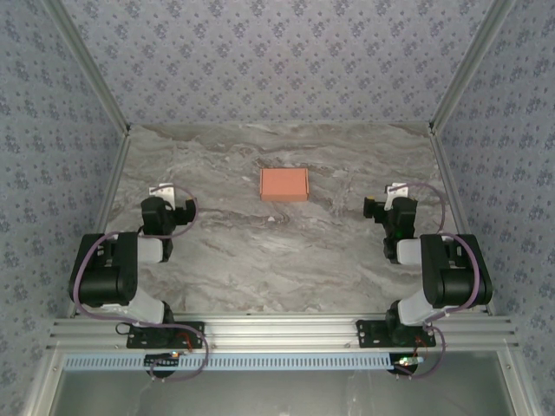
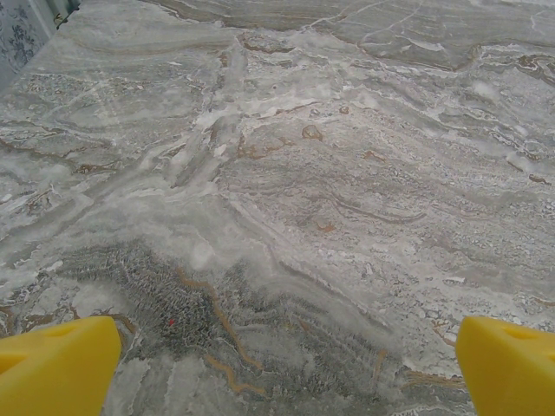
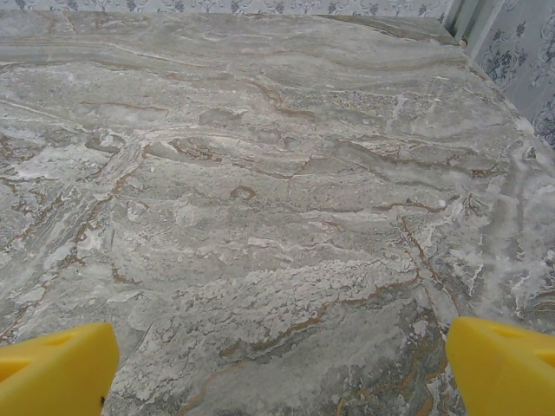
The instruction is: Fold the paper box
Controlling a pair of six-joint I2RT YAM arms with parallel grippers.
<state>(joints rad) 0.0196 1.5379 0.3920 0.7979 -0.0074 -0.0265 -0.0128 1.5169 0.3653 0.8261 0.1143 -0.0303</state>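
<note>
About halfway back on the counter, the left gripper [image 2: 279,368] and the right gripper [image 3: 282,368] both stood wide open over bare marble, holding nothing. Farther out, midway between them, the paper box [image 1: 284,184] lay flat, well apart from both. It read as a compact rectangle with no flaps spread, so the folding looked done, though tucked tabs could not be confirmed.

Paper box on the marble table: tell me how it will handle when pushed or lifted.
The paper box lies flat and thin, so it will probably slide rather than tip. It looks like light cardboard, likely bending if pinched.
</note>
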